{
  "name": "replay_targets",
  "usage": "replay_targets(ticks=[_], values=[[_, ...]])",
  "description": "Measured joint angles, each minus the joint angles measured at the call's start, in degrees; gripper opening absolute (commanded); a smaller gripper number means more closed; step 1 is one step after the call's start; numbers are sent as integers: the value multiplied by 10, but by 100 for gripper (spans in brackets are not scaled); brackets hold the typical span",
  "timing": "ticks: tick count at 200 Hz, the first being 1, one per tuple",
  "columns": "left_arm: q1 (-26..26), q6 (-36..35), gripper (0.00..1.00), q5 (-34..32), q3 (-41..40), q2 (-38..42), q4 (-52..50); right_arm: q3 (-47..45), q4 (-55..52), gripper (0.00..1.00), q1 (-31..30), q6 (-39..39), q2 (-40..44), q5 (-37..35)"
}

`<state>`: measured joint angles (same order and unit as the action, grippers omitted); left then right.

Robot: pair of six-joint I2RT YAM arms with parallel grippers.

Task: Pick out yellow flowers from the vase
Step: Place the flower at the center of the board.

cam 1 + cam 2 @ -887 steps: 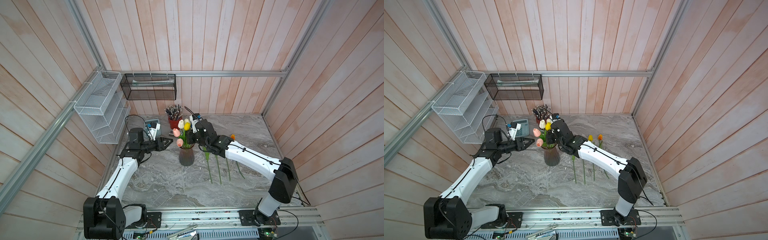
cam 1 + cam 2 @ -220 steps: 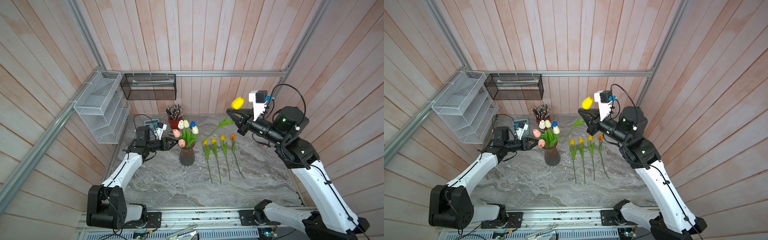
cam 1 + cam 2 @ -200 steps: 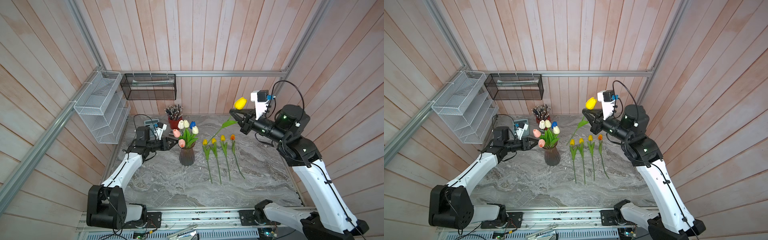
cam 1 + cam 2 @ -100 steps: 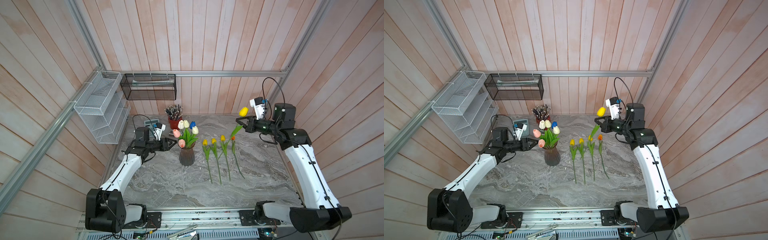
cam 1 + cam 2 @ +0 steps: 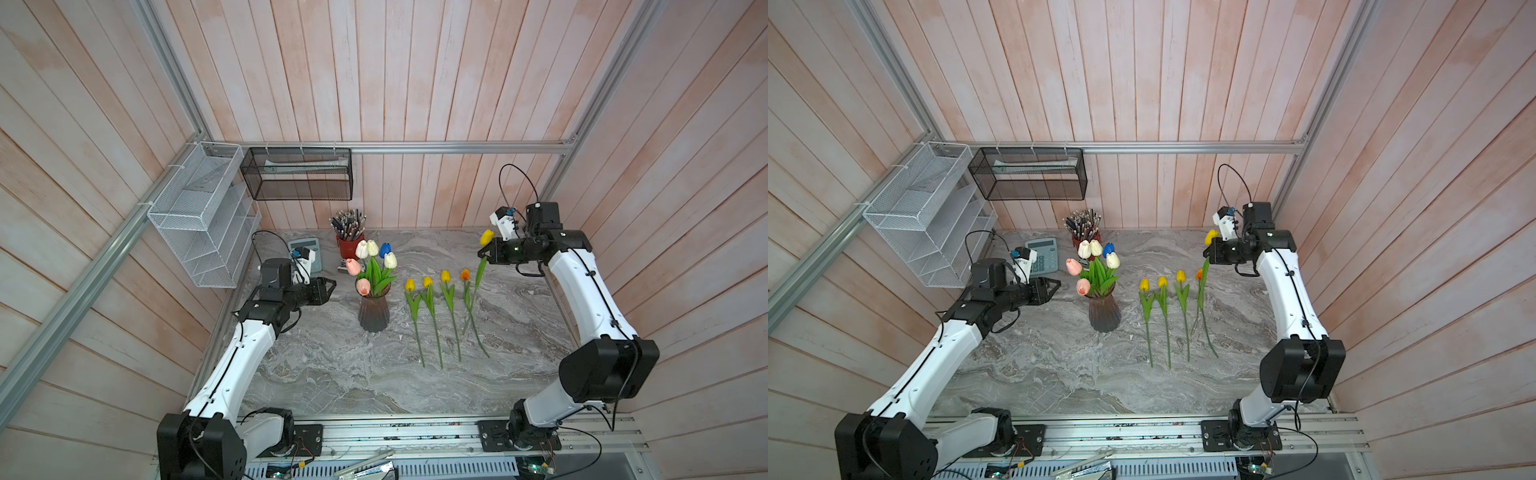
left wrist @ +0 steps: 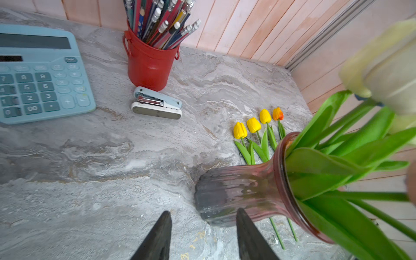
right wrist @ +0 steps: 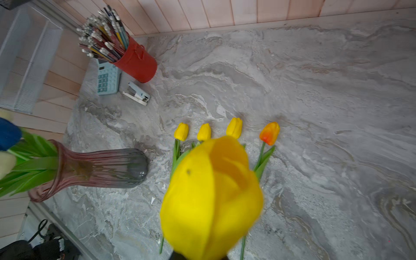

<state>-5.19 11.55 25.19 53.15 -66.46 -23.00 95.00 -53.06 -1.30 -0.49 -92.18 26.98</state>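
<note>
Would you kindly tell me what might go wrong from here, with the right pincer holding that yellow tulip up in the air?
1. The long-stemmed yellow artificial tulip hangs from the shut right pincer, its stem dangling right by the orange-tinged tulip lying flat. Lowering it could knock that neat row askew.
2. The open left pincer stands beside the dark ribbed translucent vase, apart from it. A stray move may tip the narrow vase.

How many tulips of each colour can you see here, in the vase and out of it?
Yellow tulips: 4
Orange-tinged tulip: 1
White tulips: 3
Pink tulips: 2
Blue tulip: 1
Total: 11
</note>
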Motion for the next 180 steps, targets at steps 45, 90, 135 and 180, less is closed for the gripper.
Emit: replay_targets(ticks=[45, 90, 135, 180], values=[[23, -5, 49, -12, 0, 4, -7, 3, -41, 6, 0, -14, -64, -82], [30, -10, 49, -12, 0, 4, -9, 3, -60, 6, 0, -23, -113, -164], [31, -11, 49, -12, 0, 4, -10, 25, -73, 5, 0, -26, -178, -237], [34, -13, 49, -10, 0, 4, -10, 50, -72, 7, 0, -32, -224, -252]])
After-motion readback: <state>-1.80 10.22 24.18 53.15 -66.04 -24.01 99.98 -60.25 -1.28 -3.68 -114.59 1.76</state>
